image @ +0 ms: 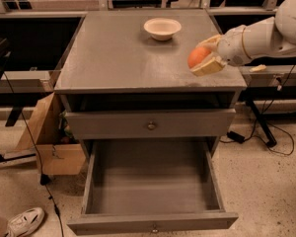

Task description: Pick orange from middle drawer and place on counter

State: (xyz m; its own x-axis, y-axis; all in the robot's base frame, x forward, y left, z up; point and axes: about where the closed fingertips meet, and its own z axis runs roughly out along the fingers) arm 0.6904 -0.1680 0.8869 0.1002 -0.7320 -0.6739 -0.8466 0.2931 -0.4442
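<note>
— Orange (197, 57) position?
— Your gripper (207, 56) has its fingers closed around it, above the counter's (118, 58) right edge, near the front corner. It's round, so no long axis shows.
— Middle drawer (153, 194)?
— Pulled out.

The orange (196, 57) is clamped between the two fingers of the gripper (207, 54), which is positioned over the front right part of the counter (118, 53) — contact with the surface cannot be determined. A cream bowl (162, 28) is seated at the rear centre of the counter, well apart from the gripper. The middle drawer (150, 189) is pulled out — its grey floor is exposed. The upper drawer (113, 125) is closed. A cardboard box (54, 154) is located beside the cabinet.
</note>
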